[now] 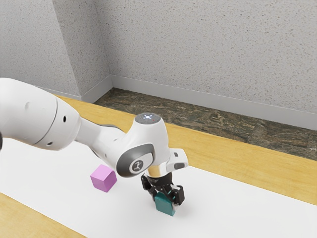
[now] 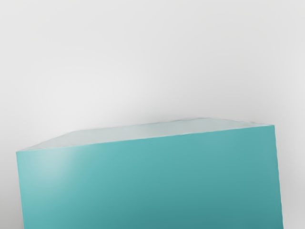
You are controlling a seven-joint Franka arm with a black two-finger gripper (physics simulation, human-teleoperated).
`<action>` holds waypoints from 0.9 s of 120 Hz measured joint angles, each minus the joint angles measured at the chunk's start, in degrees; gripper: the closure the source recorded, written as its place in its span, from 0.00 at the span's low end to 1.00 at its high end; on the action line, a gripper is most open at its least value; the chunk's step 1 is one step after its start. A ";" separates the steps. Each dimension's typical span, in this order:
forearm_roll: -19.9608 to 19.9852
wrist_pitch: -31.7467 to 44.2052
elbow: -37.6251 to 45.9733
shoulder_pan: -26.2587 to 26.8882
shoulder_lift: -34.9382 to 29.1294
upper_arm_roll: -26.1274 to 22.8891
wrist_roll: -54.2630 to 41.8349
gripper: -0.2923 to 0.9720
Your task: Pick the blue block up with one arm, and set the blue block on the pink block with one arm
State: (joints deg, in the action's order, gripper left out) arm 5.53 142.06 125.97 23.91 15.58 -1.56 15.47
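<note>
Blue block (image 1: pixel 165 206) looked more teal really, a small cube pinched in the gripper (image 1: pixel 165 200), low over the white mat (image 1: pixel 237 208). Pink block (image 1: pixel 103 178) sat apart, toward the exterior view's left.

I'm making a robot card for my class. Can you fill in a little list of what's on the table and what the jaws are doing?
blue block: teal-blue, right under the hand, between the jaws
jaws: closed on the blue block from two sides
pink block: on the white mat, toward the exterior view's left of the blue block, not touching it
white mat: lies across the wooden table
stacking: not yet done, nothing sits on the pink block
</note>
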 joint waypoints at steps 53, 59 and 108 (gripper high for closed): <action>0.00 -0.04 -0.06 -0.01 -0.24 0.15 -0.60 0.40; 0.00 -0.04 -0.07 -0.01 -0.25 0.15 -0.63 0.41; -0.17 -0.28 -0.01 -0.01 -1.61 0.21 -0.46 0.45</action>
State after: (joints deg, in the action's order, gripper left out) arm 5.36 141.79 125.97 23.91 13.97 -1.35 15.01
